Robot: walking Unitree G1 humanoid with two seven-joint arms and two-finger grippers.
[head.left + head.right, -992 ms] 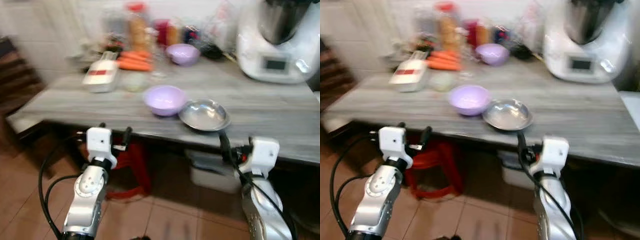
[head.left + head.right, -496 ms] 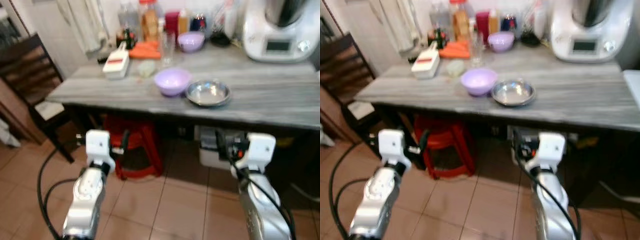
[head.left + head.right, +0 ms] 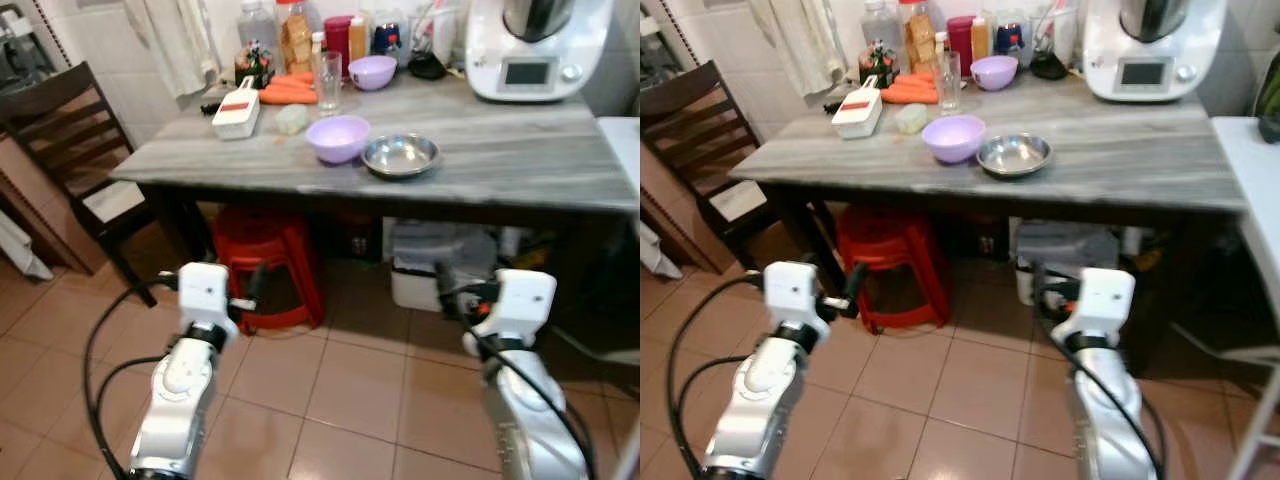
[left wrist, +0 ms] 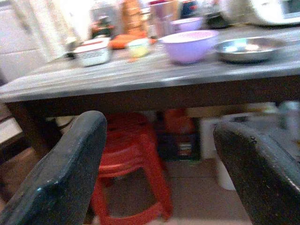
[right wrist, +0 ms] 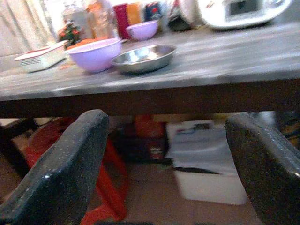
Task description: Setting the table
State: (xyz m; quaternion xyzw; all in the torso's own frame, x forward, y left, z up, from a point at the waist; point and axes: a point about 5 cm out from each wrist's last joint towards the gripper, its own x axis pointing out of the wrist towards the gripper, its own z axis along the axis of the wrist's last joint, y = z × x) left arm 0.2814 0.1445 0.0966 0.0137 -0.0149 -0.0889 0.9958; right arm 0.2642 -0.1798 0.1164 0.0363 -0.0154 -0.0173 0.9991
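Near the front edge of the grey wood-grain table (image 3: pixel 520 165) sat a shallow round stainless-steel bowl (image 3: pixel 400 155), touching or just beside a lilac plastic bowl (image 3: pixel 338 137) on its left. Farther back, toward the far edge, stood a clear drinking glass (image 3: pixel 327 80), a smaller lilac bowl (image 3: pixel 372 71), some orange carrots (image 3: pixel 288 93) and a white kitchen machine (image 3: pixel 535 45) at the far right corner. Both arms were held low in front of the table, well short of it, over the tiled floor: the left gripper (image 4: pixel 159 173) and the right gripper (image 5: pixel 164 168) each had their black fingers spread wide with nothing between them. I judged the steel bowl light, rigid and slippery, best pinched across its thin rim; the plastic one looked lighter and more forgiving, while the glass would need a gentle hold around its middle.
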